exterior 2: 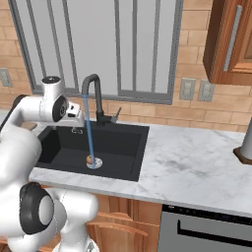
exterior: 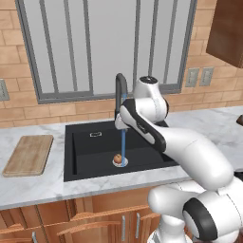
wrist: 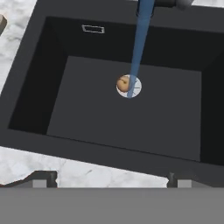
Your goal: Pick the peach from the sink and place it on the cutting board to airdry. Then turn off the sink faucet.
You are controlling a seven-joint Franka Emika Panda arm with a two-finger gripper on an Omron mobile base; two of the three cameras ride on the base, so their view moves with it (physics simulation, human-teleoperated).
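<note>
The peach [wrist: 124, 83] is small and orange and rests on the silver drain [wrist: 134, 86] at the bottom of the black sink [wrist: 87, 109]. A blue stream of water [wrist: 139, 43] runs from the dark gooseneck sink faucet [exterior: 121, 88] and lands right beside the peach [exterior: 116, 157]. The slim lever [exterior 2: 116, 115] of the faucet [exterior 2: 92, 86] sticks out to its right. My gripper [wrist: 111, 178] hovers high above the sink's near rim, open, with nothing between its fingertips [wrist: 44, 176]. On the counter left of the sink lies the wooden cutting board [exterior: 29, 154].
Marble counter [exterior 2: 197, 167] stretches to the right of the sink. A grey object on a brown base [exterior 2: 244, 147] stands at its far right edge. A window and brick wall rise behind the faucet, and a wooden wall cabinet [exterior 2: 231, 39] hangs at upper right.
</note>
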